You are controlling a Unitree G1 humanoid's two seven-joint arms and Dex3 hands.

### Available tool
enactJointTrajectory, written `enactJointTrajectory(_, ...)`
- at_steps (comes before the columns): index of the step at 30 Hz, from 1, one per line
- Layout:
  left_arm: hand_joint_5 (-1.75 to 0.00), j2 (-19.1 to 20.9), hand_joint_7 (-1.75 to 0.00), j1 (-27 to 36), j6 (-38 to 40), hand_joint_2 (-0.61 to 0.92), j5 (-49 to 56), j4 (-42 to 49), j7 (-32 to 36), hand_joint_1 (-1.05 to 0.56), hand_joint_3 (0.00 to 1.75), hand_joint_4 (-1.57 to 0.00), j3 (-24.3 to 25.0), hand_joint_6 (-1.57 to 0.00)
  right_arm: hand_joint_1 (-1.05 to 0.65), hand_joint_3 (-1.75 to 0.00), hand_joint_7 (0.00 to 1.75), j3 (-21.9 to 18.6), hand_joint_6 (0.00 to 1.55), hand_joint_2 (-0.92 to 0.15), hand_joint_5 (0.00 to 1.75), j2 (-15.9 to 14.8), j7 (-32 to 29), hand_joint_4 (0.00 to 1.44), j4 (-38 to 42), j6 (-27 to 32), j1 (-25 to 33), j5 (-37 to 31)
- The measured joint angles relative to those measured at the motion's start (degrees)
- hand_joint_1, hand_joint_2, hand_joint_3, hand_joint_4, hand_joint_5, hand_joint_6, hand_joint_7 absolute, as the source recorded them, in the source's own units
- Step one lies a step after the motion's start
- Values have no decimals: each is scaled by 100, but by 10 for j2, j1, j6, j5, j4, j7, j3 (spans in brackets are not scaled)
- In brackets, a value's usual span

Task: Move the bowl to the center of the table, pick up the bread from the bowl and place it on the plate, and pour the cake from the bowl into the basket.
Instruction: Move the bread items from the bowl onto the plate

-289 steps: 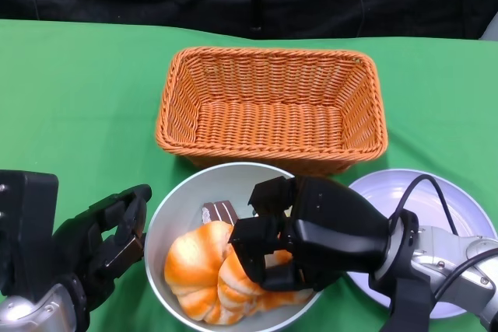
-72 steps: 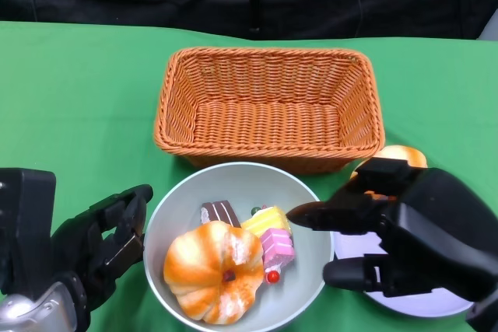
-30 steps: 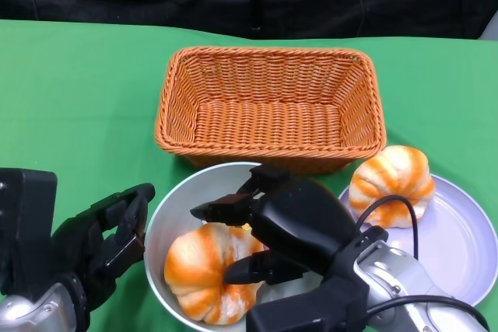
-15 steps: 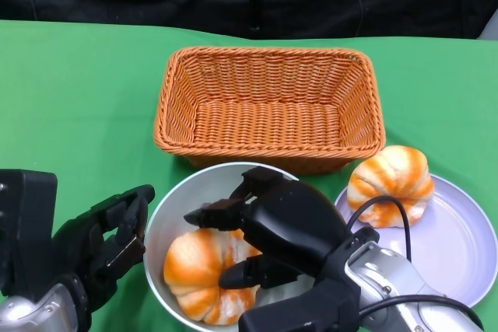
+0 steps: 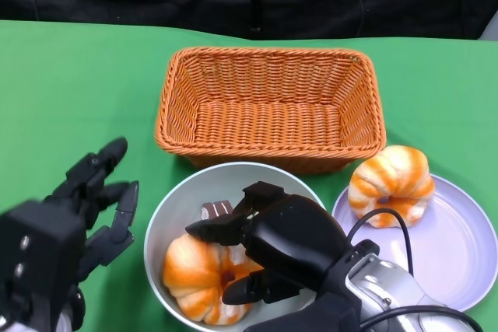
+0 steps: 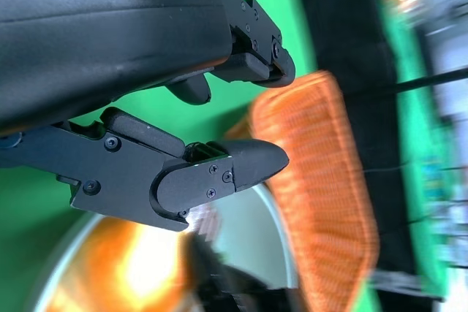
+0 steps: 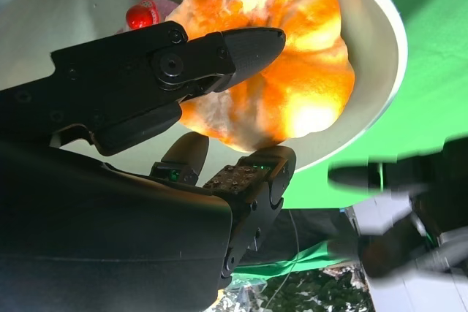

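Lifted since earlier, the empty, spread left hand [image 5: 89,192] hovers beside the bowl [image 5: 167,211], while the right hand [image 5: 261,250] hangs open over its remaining bread [image 5: 198,277], which may slip.

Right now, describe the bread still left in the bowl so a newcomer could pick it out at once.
Find the orange wicker basket at the middle of the green table; the pale bowl sits just in front of it. The bread lies in the bowl's near half, under the fingers of the right hand. It is orange and white, pumpkin-shaped, and far bigger than the small cake pieces; its twin lies on the plate.
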Motion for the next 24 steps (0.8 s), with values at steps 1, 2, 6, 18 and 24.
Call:
enactJointTrajectory(1,-104,-6,-2,0,-25,92,0,9,1,-64,71,0,2,-35,-58,-12,4,0,59,-92,94,0,-2,21,2,-2,0,0)
enactJointTrajectory(2,-105,-11,-2,1,-48,92,0,18,3,-65,71,0,4,-35,-57,-12,4,0,60,-92,94,0,-6,22,5,-4,0,0)
enactJointTrajectory(6,-103,-24,-2,1,-110,92,-1,38,4,-68,72,0,10,-35,-42,-11,13,0,76,-91,106,-1,-40,44,20,-22,1,0)
enactJointTrajectory(18,-108,-32,-4,0,-179,92,-7,73,1,-70,68,0,16,-37,-19,-144,174,-3,80,-30,175,8,-228,102,100,-160,3,25)
enactJointTrajectory(24,-109,-33,-5,-2,-223,92,-13,97,-3,-70,69,0,18,-37,-19,-152,175,-3,80,-24,175,11,-293,103,131,-201,1,17)
